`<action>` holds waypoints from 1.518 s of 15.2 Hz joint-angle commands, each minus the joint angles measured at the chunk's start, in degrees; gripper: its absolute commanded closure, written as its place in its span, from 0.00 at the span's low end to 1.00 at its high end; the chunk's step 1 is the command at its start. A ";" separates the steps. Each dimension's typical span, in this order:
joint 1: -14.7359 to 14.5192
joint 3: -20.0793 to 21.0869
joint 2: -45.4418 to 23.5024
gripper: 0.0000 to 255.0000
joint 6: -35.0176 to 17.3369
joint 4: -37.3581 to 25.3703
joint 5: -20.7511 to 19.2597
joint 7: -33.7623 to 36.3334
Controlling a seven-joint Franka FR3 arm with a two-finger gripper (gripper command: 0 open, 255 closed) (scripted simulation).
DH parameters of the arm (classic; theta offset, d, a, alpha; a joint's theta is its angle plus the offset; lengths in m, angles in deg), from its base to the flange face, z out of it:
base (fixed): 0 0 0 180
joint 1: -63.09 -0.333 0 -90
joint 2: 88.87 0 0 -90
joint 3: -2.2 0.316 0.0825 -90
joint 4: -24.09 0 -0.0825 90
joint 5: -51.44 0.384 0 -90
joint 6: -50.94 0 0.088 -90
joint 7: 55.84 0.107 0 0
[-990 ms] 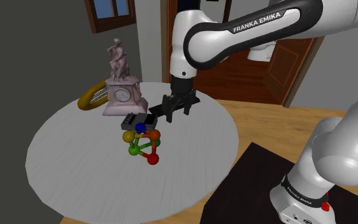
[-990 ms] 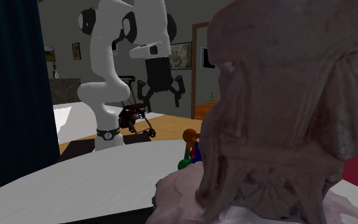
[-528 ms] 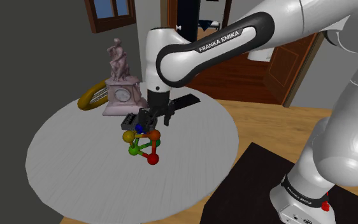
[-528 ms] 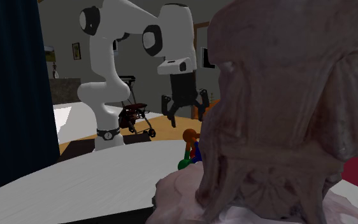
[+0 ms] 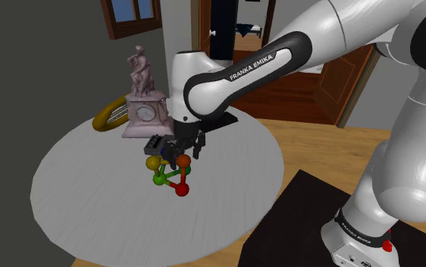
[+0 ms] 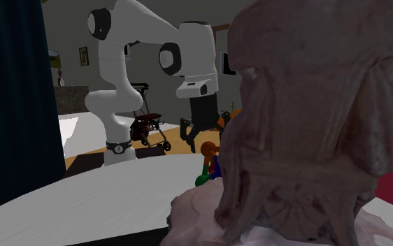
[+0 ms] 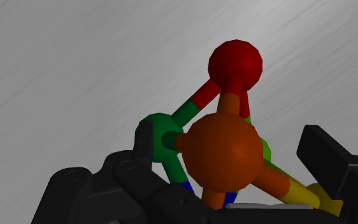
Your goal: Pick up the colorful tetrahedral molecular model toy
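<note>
Straddling the toy's (image 5: 171,173) orange ball (image 7: 222,149), the claw (image 7: 229,140) hangs spread apart, not touching; the toy looks light, rigid and smooth, so pinch that ball.

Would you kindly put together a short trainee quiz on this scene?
1. True or false: the claw is shut on the molecular model toy.
2. Which of the toy's balls lies between the claw's fingers in the wrist view? A red, B orange, C yellow.
3. Fill in: the toy rests on a round ___.
Key: 1 false, the fingers stand apart; 2 B, the orange ball; 3 table.
</note>
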 commanded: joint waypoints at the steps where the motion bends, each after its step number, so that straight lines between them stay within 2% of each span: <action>1: -0.02 0.00 -0.22 0.00 -0.60 0.37 -0.04 -0.03; 2: -0.05 0.03 -0.16 1.00 -0.64 0.46 -0.02 0.02; 11: -0.02 -0.01 -0.22 1.00 -0.60 0.37 -0.04 -0.03; 23: 0.32 -0.09 3.53 1.00 8.20 -4.84 0.73 0.20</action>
